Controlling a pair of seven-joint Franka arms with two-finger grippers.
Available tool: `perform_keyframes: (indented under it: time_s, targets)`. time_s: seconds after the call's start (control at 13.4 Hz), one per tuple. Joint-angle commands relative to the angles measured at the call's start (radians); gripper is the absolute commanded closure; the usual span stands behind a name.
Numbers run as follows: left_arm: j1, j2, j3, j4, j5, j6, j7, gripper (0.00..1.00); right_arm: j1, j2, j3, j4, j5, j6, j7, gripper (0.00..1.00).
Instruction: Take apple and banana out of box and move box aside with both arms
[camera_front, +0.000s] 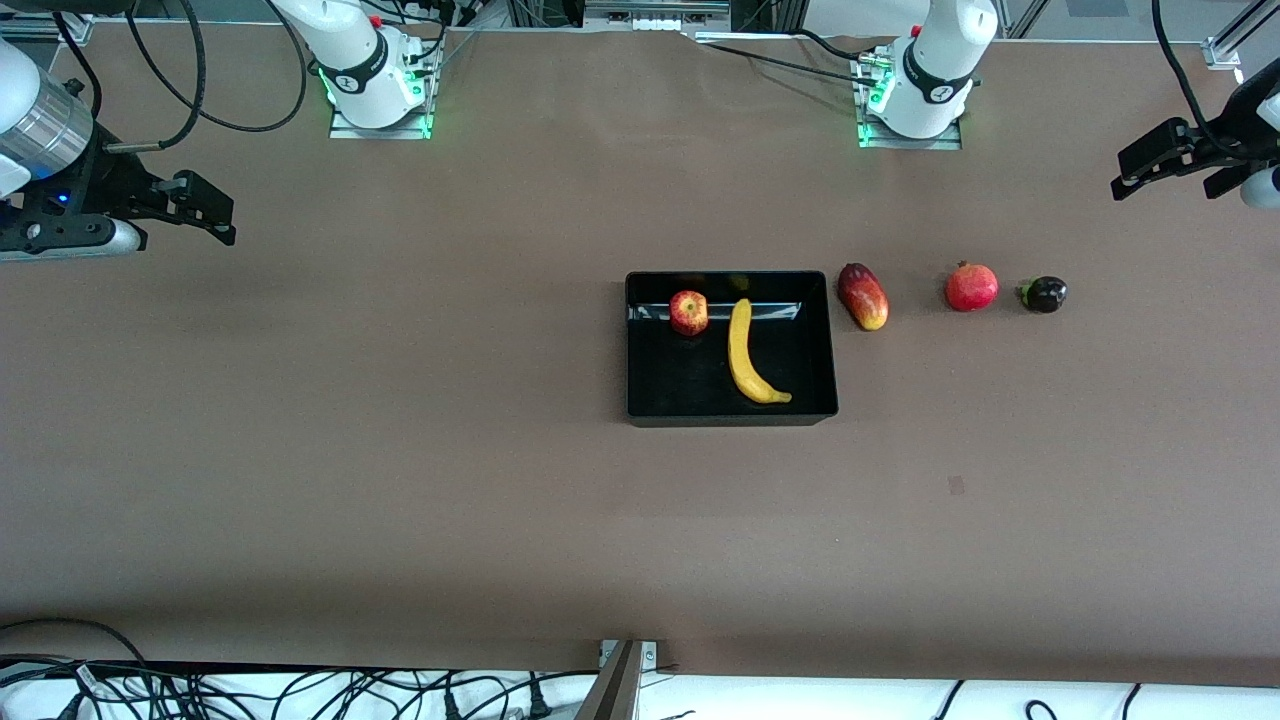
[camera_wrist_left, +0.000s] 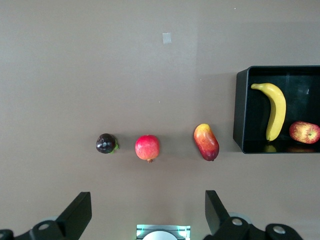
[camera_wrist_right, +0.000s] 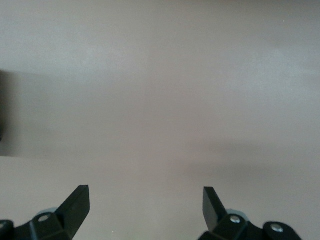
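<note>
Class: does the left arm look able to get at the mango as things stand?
Probably yes. The mango lies bare on the table beside the box, nothing on it, and the left claw hangs open over the table's end.

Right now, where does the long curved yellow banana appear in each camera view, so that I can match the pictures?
Front view: the long curved yellow banana lies inside the glossy black plastic bin, beside the small red apple.
Left wrist view: the banana is in the bin at the picture's edge, apple beside it.
Right wrist view: not in it; only bare table.
Shared landmark: the oblong red-yellow mango just outside the bin.
</note>
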Motion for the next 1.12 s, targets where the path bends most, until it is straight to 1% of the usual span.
perform_keyframes:
  time_s: [0.0, 0.82, 1.04]
  targets:
    - [-0.003, 0.01, 0.001, 0.033, 0.026, -0.023, 0.005, 0.0, -0.01, 0.003, 0.012, 0.013, -0.019, -0.007, -0.01, 0.0]
    - [-0.003, 0.01, 0.003, 0.033, 0.026, -0.023, -0.011, 0.0, -0.01, 0.004, 0.012, 0.013, -0.019, -0.007, -0.01, 0.0]
    - [-0.003, 0.012, 0.0, 0.029, 0.026, -0.023, -0.043, 0.0, -0.01, 0.003, 0.012, 0.013, -0.019, -0.007, -0.01, 0.0]
